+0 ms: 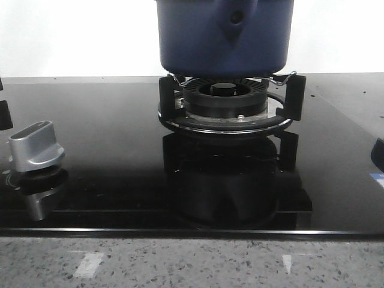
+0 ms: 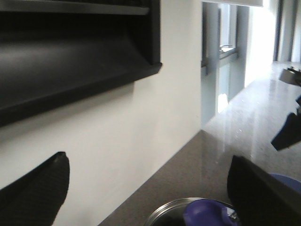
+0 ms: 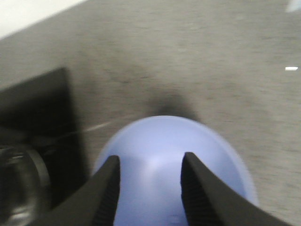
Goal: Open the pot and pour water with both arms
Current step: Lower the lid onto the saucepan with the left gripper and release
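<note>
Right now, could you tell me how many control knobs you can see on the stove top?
1. A silver knob sits at the left of the black glass stove top, well left of the burner under the pot. Others may lie outside the frame.

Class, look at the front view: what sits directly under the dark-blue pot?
Under the pot sits a black ringed gas burner on its metal pot support, above the glossy black hob. The pot's contents cannot be seen.

The pot [image 1: 223,36] sits on the burner [image 1: 225,102] — knob [image 1: 36,146] at left.
</note>
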`<state>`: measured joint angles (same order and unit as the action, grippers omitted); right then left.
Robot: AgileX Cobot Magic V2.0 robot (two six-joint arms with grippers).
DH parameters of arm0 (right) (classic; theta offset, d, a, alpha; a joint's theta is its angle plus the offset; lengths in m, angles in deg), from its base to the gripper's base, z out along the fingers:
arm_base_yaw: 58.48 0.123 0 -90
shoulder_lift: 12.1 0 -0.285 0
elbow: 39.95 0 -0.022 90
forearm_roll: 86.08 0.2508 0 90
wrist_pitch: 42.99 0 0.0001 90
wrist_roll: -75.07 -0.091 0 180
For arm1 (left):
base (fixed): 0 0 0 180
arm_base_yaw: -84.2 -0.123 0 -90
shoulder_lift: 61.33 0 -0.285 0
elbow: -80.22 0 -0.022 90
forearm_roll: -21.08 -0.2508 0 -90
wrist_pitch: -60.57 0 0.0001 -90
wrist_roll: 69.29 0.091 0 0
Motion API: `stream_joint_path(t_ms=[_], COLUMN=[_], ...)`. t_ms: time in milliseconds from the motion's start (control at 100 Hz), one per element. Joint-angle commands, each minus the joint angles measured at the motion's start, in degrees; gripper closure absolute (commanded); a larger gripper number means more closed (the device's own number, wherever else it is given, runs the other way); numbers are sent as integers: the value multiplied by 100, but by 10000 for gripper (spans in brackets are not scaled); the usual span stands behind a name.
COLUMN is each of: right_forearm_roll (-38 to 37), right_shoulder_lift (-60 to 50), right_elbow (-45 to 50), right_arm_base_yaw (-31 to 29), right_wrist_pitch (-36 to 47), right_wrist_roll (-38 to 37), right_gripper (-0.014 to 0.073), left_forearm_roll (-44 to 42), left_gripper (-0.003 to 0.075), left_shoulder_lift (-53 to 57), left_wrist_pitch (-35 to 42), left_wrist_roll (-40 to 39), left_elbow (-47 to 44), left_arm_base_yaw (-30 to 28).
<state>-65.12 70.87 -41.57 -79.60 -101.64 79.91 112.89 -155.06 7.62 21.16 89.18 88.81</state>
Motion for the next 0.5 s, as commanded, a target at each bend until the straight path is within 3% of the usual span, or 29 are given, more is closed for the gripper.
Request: stream_joint_path(t_ms=[0,140,210,340,490], right_forearm_roll=[1048,2230,2548,2617,2630], right_shoulder_lift=[-257,-468,-589,-772,-978], right_elbow=[-135,48,173,372,734], right_arm_base_yaw=[-28,124,346,839,1514], right_wrist_pitch=[419,968,1251,1778,2787], right_wrist_roll=[432,1351,1701,1759,1889], right_gripper=[366,539,660,643,642], left_forearm_roll=[291,291,291,291,359], left_gripper=[149,330,475,737,741], left_shoulder_lift=[385,574,634,710,862], left_wrist_pitch=[-74,-150,-346,-780,-815], left_wrist_roll=[-616,-1443,-1728,-1910,-2093], left_elbow=[185,185,185,185,172], left_arm_base_yaw=[-371,-961,-1213,-1555,-1661])
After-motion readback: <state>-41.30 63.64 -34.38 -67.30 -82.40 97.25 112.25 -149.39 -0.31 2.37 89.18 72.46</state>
